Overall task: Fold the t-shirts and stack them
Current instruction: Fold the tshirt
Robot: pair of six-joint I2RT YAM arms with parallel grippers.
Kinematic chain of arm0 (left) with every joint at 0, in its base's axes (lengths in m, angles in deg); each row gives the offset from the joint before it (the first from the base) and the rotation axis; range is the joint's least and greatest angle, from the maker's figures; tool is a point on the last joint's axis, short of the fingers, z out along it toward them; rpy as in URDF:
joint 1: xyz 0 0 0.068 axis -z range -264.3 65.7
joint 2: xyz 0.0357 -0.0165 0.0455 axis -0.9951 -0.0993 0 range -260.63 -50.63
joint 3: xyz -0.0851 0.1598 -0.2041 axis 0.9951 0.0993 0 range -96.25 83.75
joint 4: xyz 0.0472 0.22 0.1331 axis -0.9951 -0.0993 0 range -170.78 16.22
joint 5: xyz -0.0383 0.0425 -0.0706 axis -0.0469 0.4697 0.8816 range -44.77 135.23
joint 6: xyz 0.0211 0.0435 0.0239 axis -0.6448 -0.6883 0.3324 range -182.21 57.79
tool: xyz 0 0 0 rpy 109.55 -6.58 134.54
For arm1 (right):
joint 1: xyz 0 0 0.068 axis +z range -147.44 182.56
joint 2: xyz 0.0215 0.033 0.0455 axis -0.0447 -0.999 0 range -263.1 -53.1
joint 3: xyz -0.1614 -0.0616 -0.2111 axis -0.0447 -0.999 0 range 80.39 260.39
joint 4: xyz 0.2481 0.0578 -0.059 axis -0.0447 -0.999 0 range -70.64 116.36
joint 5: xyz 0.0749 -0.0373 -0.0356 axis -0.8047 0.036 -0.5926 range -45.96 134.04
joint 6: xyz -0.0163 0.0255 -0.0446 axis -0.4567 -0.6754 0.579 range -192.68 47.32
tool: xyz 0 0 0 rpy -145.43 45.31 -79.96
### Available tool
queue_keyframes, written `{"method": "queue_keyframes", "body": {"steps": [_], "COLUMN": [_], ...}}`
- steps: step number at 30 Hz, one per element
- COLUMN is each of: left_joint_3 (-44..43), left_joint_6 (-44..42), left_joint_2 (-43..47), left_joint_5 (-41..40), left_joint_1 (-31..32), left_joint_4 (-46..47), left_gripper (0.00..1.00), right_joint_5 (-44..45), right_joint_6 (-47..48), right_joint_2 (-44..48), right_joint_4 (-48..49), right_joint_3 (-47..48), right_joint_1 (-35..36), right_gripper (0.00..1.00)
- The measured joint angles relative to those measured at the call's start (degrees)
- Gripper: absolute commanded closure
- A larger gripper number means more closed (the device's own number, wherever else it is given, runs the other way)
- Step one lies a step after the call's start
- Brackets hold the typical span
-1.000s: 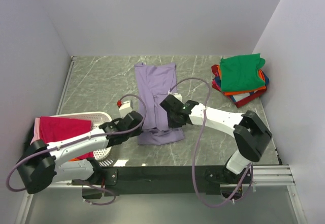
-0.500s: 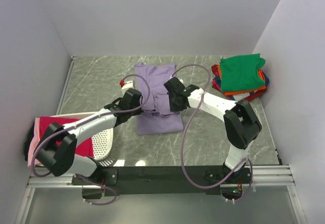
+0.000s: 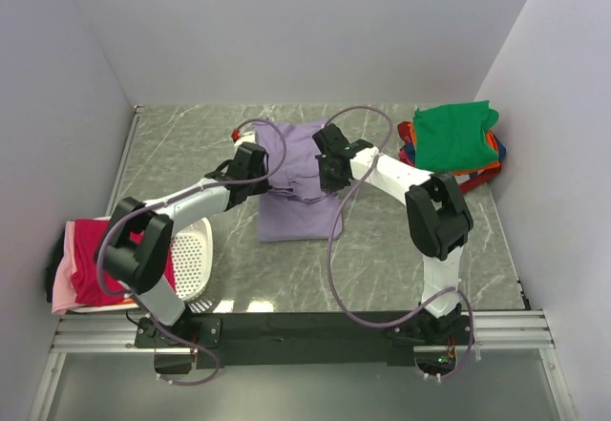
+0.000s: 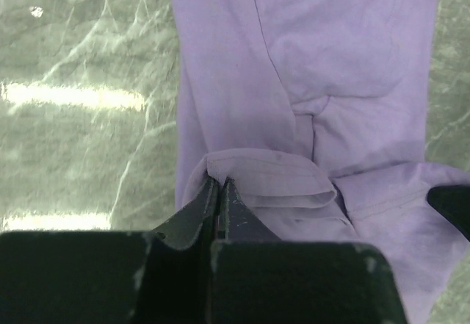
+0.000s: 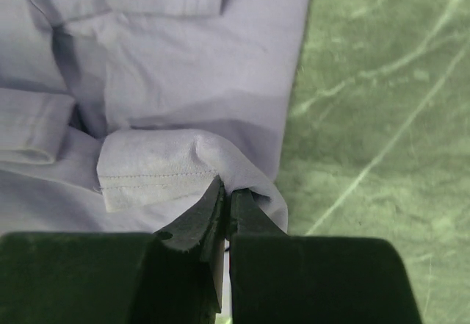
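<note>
White walls (image 3: pixel 286 39) close the grey-green marbled table (image 3: pixel 181 154) on the left, back and right. Bare tabletop lies open behind the basket and in front of the lavender shirt. At the left edge, a white perforated plastic basket (image 3: pixel 196 249) has a magenta-red cloth shirt (image 3: pixel 95 249) draped over its left side, with a pink cloth shirt (image 3: pixel 65 295) beneath. The left gripper (image 4: pixel 220 184) is pinched together on a doubled-over hem of the lavender-purple cloth t-shirt (image 3: pixel 298 213), which lies mid-table. The right gripper (image 5: pixel 225 192) is clamped on the hem's other corner, near the shirt's right edge. Against the right wall, a green cloth shirt (image 3: pixel 455 135) tops a stack of folded shirts (image 3: pixel 456 180) in orange, blue and red.
</note>
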Motion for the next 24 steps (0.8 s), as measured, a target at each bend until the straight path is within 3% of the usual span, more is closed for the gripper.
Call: {"method": "queue_keyframes", "body": {"steps": [8,9,11,12,18,24], "left_joint_3": [-1.5,-1.6,-2.3,-2.9,-6.1,-5.7], "left_joint_6": [-1.3,-1.4,-1.8,-2.0,-2.5,-3.2], "left_joint_2": [-3.9,-4.2,-5.0,-5.5,-5.6,0.2], "left_joint_5": [1.1,1.3,1.7,1.7,1.1,-0.9], "left_joint_1": [-1.4,-1.8,-2.5,-2.8,-3.6,-3.2], "left_joint_4": [0.6,0.8,0.8,0.8,0.9,0.7], "left_gripper": [0.99,0.91,0.86,0.8,0.66,0.65], "right_joint_5": [-2.8,-3.3,-4.2,-4.6,-5.1,-6.0], "right_joint_6": [1.2,1.3,1.4,1.6,2.8,2.9], "right_joint_2": [-2.8,-3.0,-3.4,-3.6,-3.0,4.8], "right_joint_4": [0.0,0.0,0.1,-0.1,0.2,1.8], "right_joint_3": [3.0,3.3,3.7,4.2,6.3,2.4], "right_joint_1": [-1.6,-1.9,-2.8,-3.1,-4.4,-4.1], "right_gripper": [1.0,0.9,0.76,0.64,0.43,0.39]}}
